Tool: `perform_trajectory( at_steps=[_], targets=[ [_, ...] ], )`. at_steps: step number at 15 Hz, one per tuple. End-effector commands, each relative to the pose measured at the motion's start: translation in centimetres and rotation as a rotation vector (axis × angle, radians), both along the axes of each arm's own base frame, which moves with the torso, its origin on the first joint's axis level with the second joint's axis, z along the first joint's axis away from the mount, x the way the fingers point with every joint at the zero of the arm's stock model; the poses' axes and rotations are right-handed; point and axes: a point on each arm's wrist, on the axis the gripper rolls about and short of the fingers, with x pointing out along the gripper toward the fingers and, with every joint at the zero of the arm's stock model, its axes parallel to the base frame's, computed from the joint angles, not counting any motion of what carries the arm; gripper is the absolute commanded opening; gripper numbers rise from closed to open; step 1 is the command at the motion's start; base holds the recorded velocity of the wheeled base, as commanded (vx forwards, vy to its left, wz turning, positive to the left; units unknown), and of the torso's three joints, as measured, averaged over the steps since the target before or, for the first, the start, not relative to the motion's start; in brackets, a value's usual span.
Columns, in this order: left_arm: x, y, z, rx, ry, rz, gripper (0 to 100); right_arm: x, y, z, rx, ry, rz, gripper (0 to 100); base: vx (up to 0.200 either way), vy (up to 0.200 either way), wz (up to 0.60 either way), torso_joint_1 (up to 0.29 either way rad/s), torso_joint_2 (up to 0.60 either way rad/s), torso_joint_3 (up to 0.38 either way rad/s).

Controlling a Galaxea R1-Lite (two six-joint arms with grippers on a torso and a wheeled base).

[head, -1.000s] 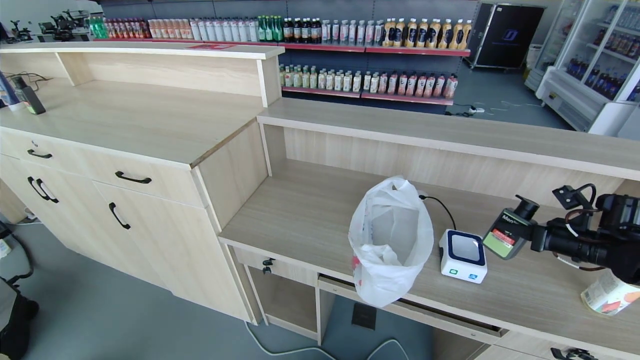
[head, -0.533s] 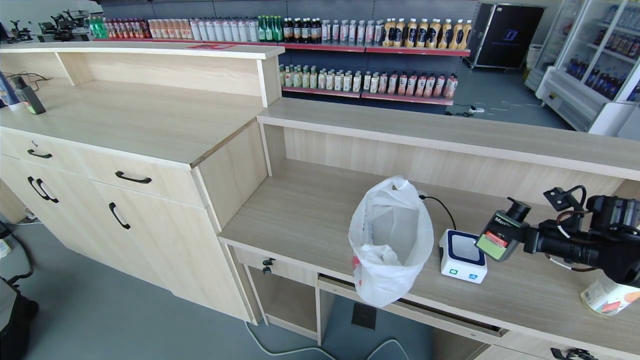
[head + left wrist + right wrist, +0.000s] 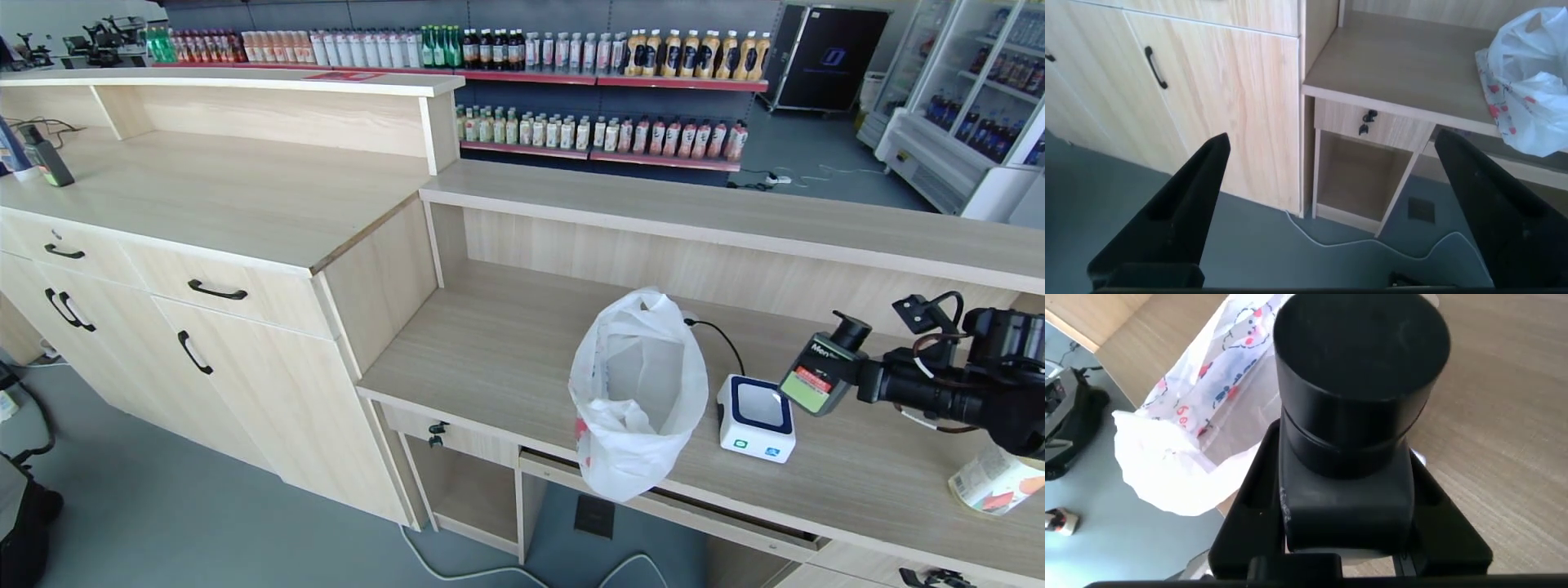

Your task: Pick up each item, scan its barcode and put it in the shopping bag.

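Scanning step, to judge from the pose. Holding a bottle (image 3: pixel 819 377) in the right hand (image 3: pixel 864 384), shut around its body, tilted with the cap toward the far side, just right of the scanner (image 3: pixel 756 416) and above the desk (image 3: pixel 506 343).

Bring the label over the upward-facing window of the scanner. Turn the wrist slowly to make the barcode side look down at the window. Cannot tell from here where the barcode sits, so roll the bottle a little when getting no reading. Do not lower so far as to touch the scanner, and do not loosen the grip.

Then carry left to the bag (image 3: pixel 637 392), standing open just left of the scanner, and release low inside its mouth.

As for the left hand (image 3: pixel 1329 139): wide open, holding nothing, hanging low before the cabinet (image 3: pixel 1233 98), well apart from all this.

Also to handle later: one more item (image 3: pixel 992 482) at the right near edge of the desk.
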Motion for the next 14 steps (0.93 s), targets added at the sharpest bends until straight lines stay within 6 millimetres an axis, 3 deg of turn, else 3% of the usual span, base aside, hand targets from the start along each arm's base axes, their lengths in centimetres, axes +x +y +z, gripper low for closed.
perform_trajectory(
  at_steps=[1,3,6,8,12,14],
  targets=[
    [0.0,0.0,0.0,0.0,0.0,0.0,100,-3.1,1.6,7.4,-0.096,-0.17,-0.112,0,0.0,0.0,0.0,0.0,0.0,0.0],
    [0.0,0.0,0.0,0.0,0.0,0.0,100,-7.5,2.0,10.2,-0.286,-0.271,-0.277,0,0.0,0.0,0.0,0.0,0.0,0.0],
    [0.0,0.0,0.0,0.0,0.0,0.0,100,-12.2,1.4,9.9,-0.597,-0.299,-0.449,0,0.0,0.0,0.0,0.0,0.0,0.0],
    [0.0,0.0,0.0,0.0,0.0,0.0,100,-12.9,1.7,10.5,-0.621,-0.332,-0.469,0,0.0,0.0,0.0,0.0,0.0,0.0],
    [0.0,0.0,0.0,0.0,0.0,0.0,100,-13.0,2.4,11.2,-0.645,-0.403,-0.473,0,0.0,0.0,0.6,0.0,0.0,0.004],
    [0.0,0.0,0.0,0.0,0.0,0.0,100,-9.7,5.4,11.7,-0.637,-0.4,-0.553,0,0.0,0.0,0.6,0.002,0.0,0.0]
  ],
)
